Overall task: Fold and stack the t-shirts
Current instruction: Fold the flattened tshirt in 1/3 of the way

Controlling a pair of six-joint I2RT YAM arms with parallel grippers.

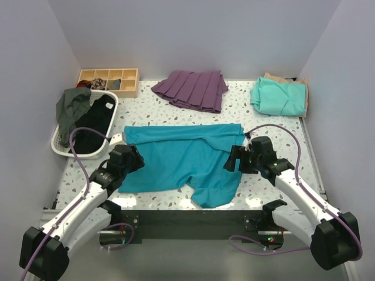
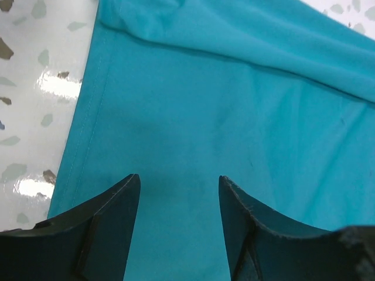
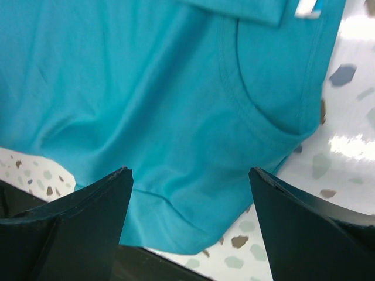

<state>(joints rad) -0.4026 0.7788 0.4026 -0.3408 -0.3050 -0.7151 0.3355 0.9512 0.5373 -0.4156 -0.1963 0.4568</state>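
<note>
The deep teal-blue t-shirt (image 1: 181,155) lies spread on the speckled table with its far part folded over. My left gripper (image 1: 133,157) is open over its left edge; the left wrist view shows teal cloth (image 2: 234,117) between and beyond the fingers (image 2: 111,222), nothing held. My right gripper (image 1: 234,159) is open above the shirt's right side; the right wrist view shows the collar and a sleeve (image 3: 176,117) below the spread fingers (image 3: 88,216). The mint-green t-shirt (image 1: 275,96) lies folded at the back right on the tan t-shirt (image 1: 293,82).
A purple pleated garment (image 1: 192,89) lies at the back centre. A white basket (image 1: 64,149) with dark clothes stands at the left, a grey-green garment (image 1: 71,108) hanging over its rim. A wooden compartment tray (image 1: 108,79) stands at the back left. Walls close three sides.
</note>
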